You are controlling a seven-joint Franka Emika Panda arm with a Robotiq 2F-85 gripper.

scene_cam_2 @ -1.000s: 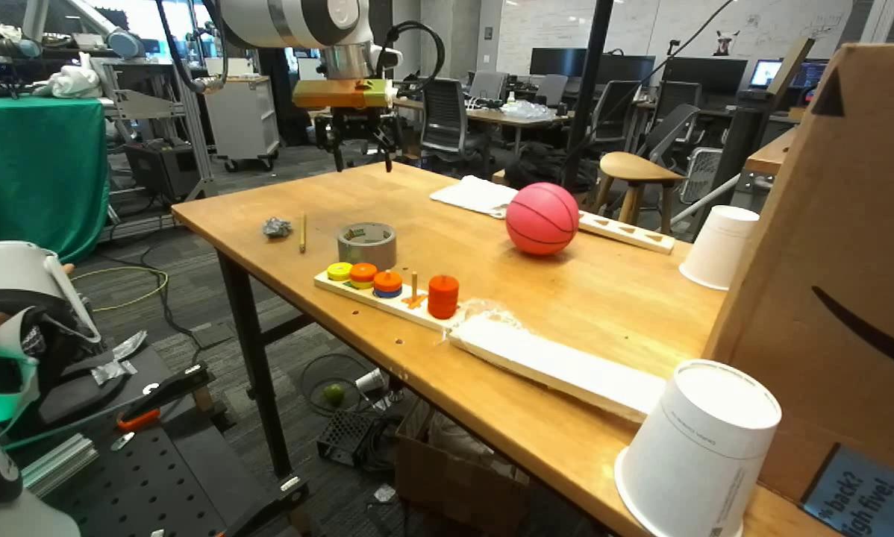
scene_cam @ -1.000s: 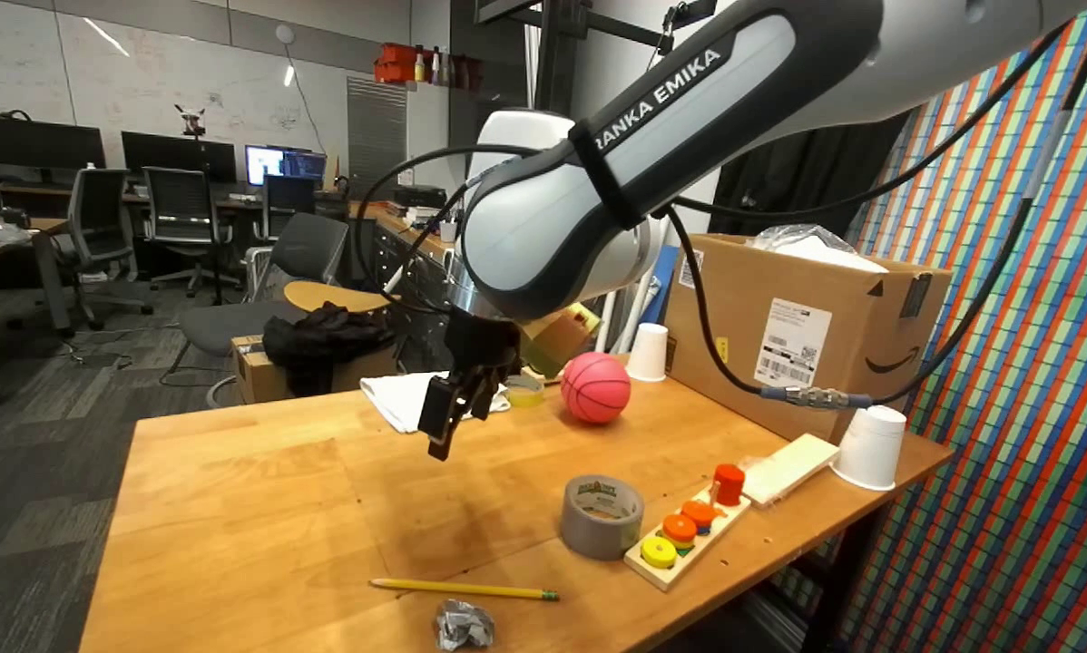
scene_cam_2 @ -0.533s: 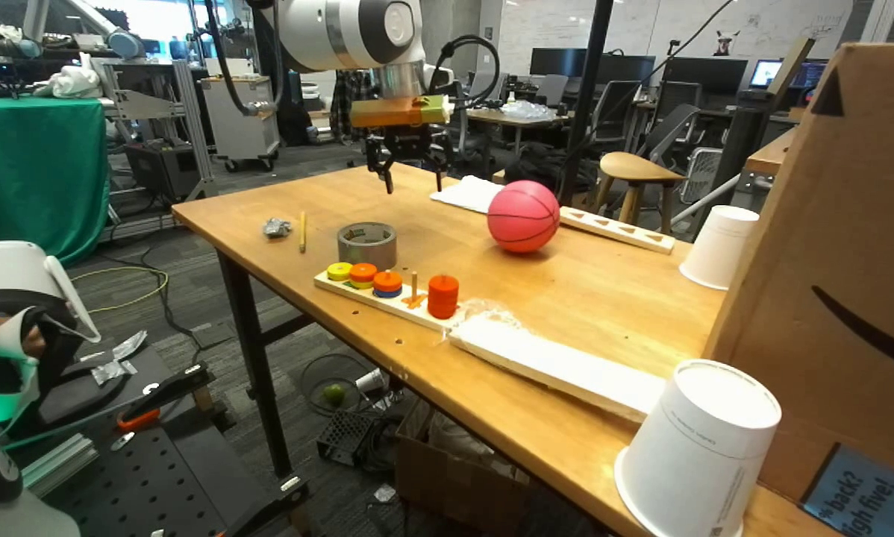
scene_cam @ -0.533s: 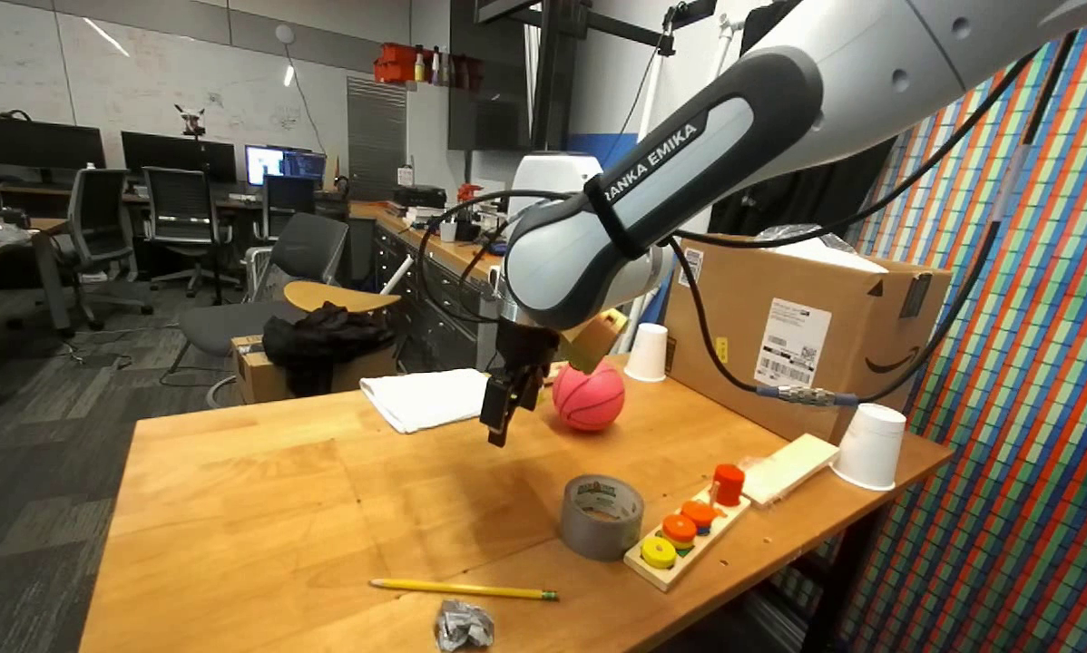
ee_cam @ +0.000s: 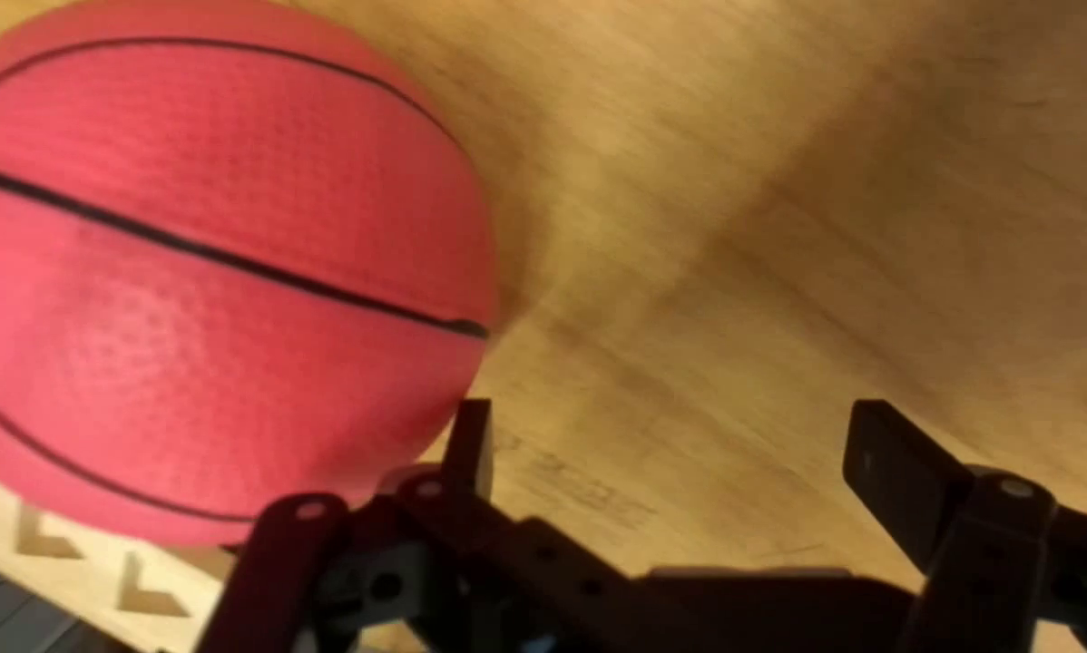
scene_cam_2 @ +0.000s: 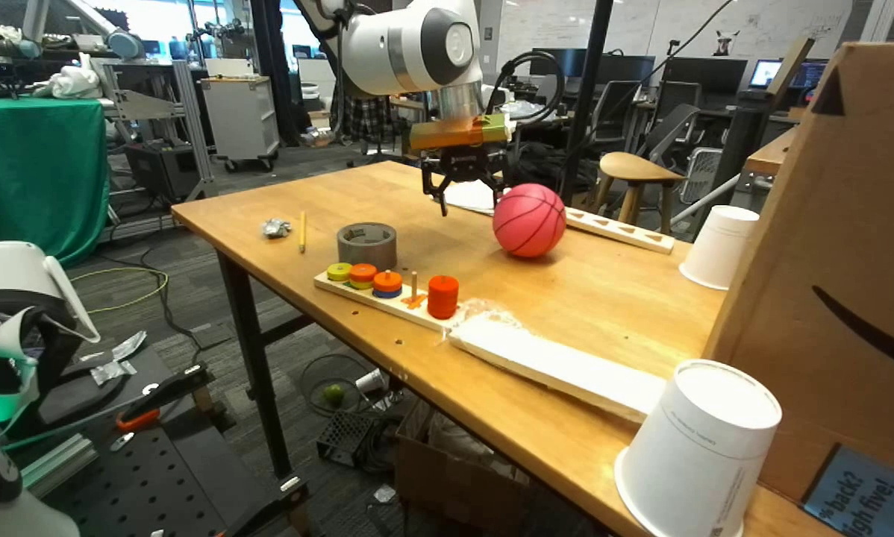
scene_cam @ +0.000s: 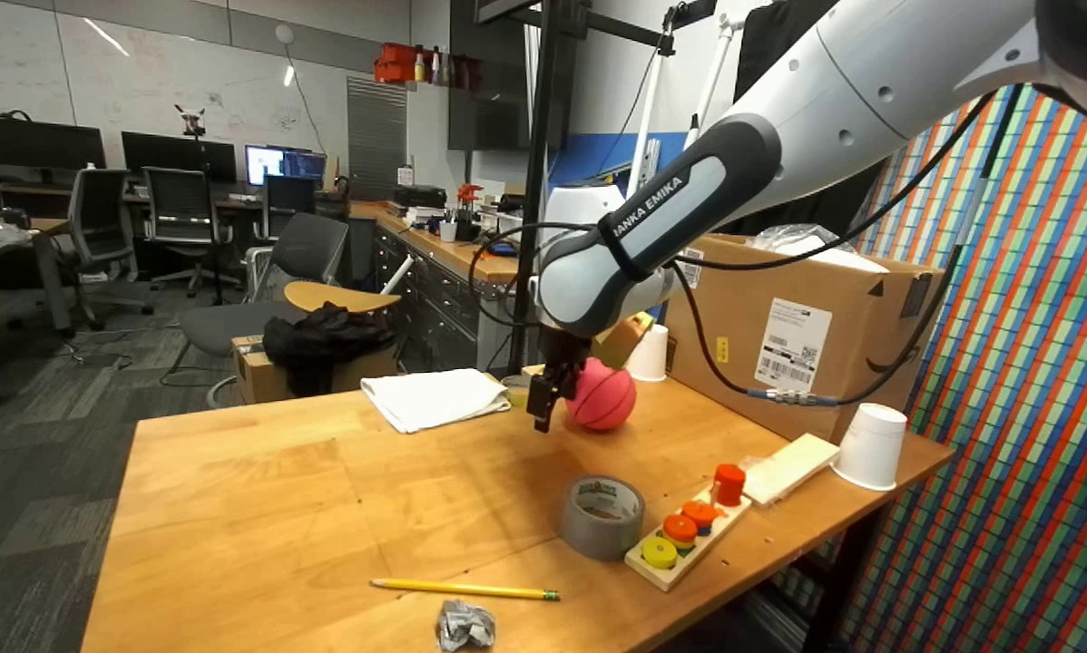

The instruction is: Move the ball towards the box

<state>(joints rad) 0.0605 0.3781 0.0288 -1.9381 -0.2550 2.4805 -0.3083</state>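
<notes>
The pink ball with black lines (scene_cam: 602,397) rests on the table in both exterior views (scene_cam_2: 529,221). It fills the left of the wrist view (ee_cam: 217,263). The big cardboard box (scene_cam: 752,317) stands at the table's end, at the right edge of an exterior view (scene_cam_2: 827,246). My gripper (scene_cam_2: 472,209) is open and empty, low over the table on the ball's side away from the box. In the wrist view my open jaws (ee_cam: 670,417) have bare wood between them. The left finger overlaps the ball's edge; I cannot tell if it touches.
White cups (scene_cam: 648,354) (scene_cam: 870,446) stand near the box. A grey tape roll (scene_cam: 602,517), a peg toy (scene_cam: 689,535) and a white board (scene_cam: 790,468) lie along one edge. A white cloth (scene_cam: 435,399), pencil (scene_cam: 466,589) and crumpled foil (scene_cam: 464,626) are also on the table.
My gripper has moved across the table and lower, up to the ball. The ball rolled a little toward the gripper, then slightly back toward the box. The gripper stays open.
</notes>
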